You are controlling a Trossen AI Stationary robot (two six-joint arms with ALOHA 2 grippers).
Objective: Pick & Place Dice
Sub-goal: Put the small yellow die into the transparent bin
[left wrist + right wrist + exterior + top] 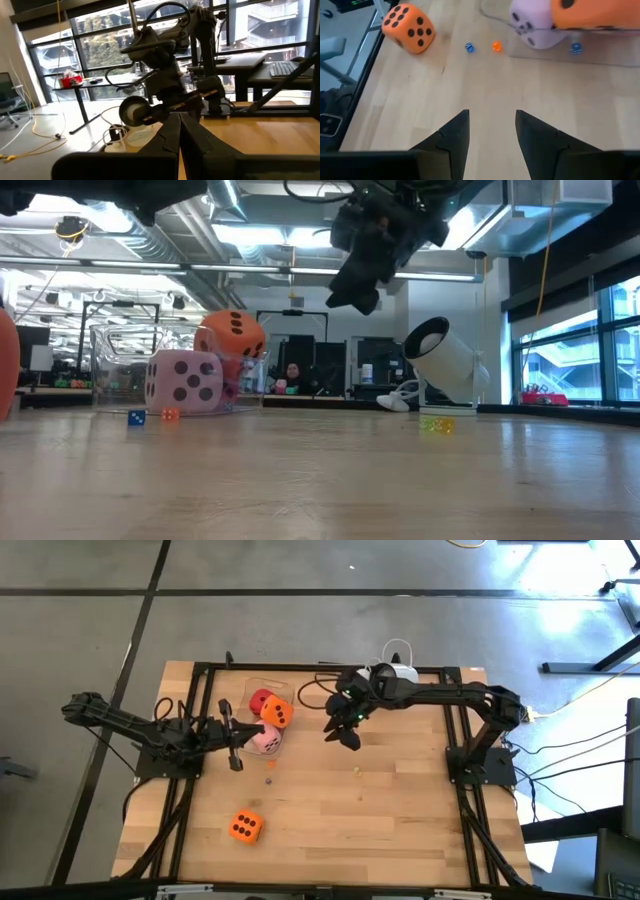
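Now the right claw [343, 734] hangs above the worktop [400, 810] with its fingers apart and nothing between them. Near the left claw [236, 762], whose fingers are pressed together, a pink die [264, 740], a red die [260, 700] and an orange die [277, 712] sit bunched at a clear container [120, 370]. The second orange die [245, 826] lies alone, well apart, near the front edge.

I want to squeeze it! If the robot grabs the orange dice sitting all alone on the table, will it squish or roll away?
The lone orange dice looks soft and foam-like with rounded edges, so it would probably squish a bit. It rests flat on the wooden table, so it likely won't roll by itself, though a push might tumble it. It probably weighs little for its size.
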